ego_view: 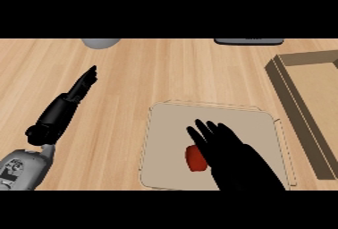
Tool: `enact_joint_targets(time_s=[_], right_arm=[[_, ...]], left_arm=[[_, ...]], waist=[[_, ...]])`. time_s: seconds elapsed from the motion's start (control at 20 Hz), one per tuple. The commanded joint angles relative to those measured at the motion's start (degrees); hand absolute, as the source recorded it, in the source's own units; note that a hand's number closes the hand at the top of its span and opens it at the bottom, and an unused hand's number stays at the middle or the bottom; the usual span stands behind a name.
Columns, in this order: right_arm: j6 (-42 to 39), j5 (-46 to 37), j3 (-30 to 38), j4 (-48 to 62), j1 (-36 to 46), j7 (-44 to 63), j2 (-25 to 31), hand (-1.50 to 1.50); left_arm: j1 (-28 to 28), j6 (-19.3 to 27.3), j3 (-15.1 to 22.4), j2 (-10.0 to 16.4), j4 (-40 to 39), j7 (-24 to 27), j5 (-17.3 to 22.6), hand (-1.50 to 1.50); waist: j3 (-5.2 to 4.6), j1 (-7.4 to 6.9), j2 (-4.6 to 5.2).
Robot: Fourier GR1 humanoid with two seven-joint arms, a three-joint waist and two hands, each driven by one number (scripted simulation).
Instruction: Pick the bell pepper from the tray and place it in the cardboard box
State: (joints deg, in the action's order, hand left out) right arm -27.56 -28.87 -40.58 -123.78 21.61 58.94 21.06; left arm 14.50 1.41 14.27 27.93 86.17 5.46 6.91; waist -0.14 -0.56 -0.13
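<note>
The small red bell pepper (194, 159) lies on the flat beige tray (171, 129), partly under the black right hand (231, 156), whose fingers are straight and empty, so they should centre over it and curl round before lifting toward the brown cardboard box (297, 89).

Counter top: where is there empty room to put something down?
The bare wood between the left hand and the tray is free, and so is the wide strip above the tray, from the grey object to the cardboard box. The tray is crowded: the right hand covers part of the bell pepper. The tray-to-box gap is narrow.
</note>
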Motion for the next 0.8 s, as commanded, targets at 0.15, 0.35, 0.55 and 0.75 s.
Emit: enact_joint_targets(time_s=[0.15, 0.35, 0.55, 0.75], right_arm=[[-3.69, -3.92, -3.84, 9.73, 5.18, 11.56, -9.96, -1.5], [-4.15, -7.85, -3.7, 10.98, 4.64, 10.11, -10.15, -1.5], [-4.57, -11.93, -6.33, 9.29, 0.98, 11.21, -12.47, -1.5], [-5.07, -13.04, -3.04, 13.0, -0.46, 5.23, -11.15, -1.5]], left_arm=[[0.41, 0.31, -0.59, -2.02, -0.69, -0.32, -1.35, 0.0], [1.78, -1.31, -2.09, -1.66, -2.73, 1.03, -1.74, 0.0], [-3.13, -0.5, -1.57, -2.57, 1.76, 0.95, -3.01, 0.0], [0.91, -3.27, -4.14, -2.54, -3.0, 1.43, -2.44, 0.0]], waist=[[0.04, 0.16, 0.06], [0.07, 0.74, 0.12], [0.12, 0.5, -0.1], [0.12, 0.77, 0.12]])
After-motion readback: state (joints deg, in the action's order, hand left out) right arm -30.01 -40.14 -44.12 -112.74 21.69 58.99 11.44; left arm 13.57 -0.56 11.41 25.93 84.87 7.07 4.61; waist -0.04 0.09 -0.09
